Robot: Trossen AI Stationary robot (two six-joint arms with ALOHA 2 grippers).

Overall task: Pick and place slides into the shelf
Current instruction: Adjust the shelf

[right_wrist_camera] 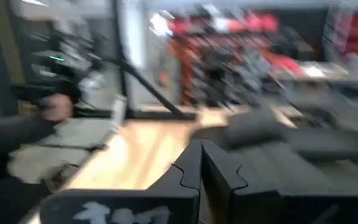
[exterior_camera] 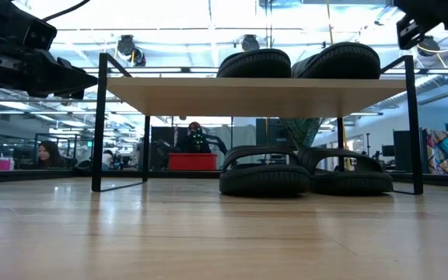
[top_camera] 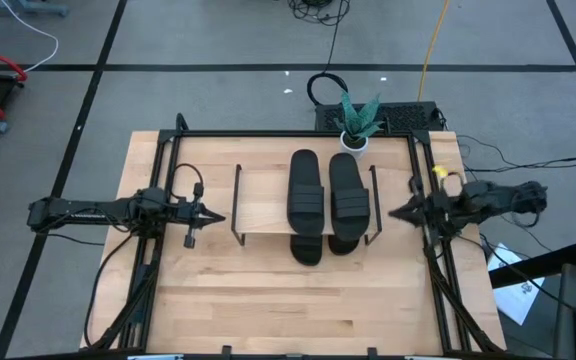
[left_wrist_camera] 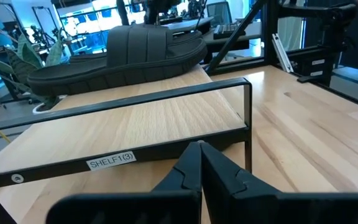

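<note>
Two black slides [top_camera: 305, 187] [top_camera: 349, 190] lie side by side, soles down, on the light wooden top board of the shelf [top_camera: 263, 195]. Two more slides [exterior_camera: 264, 177] [exterior_camera: 348, 176] rest on the table under the board, their ends sticking out at its near side [top_camera: 308, 250]. My left gripper [top_camera: 218, 217] is shut and hovers just left of the shelf's left wire frame, pointing at it [left_wrist_camera: 201, 149]. My right gripper [top_camera: 393, 212] is shut and sits just right of the right wire frame [right_wrist_camera: 201, 149]. Neither touches anything.
A potted plant [top_camera: 356, 125] stands at the table's far edge, behind the shelf. Black rails [top_camera: 158, 200] [top_camera: 428, 200] run along the table's left and right sides under the arms. Bare wood [top_camera: 298, 310] lies toward the near edge. The room beyond shows a seated person [exterior_camera: 49, 154].
</note>
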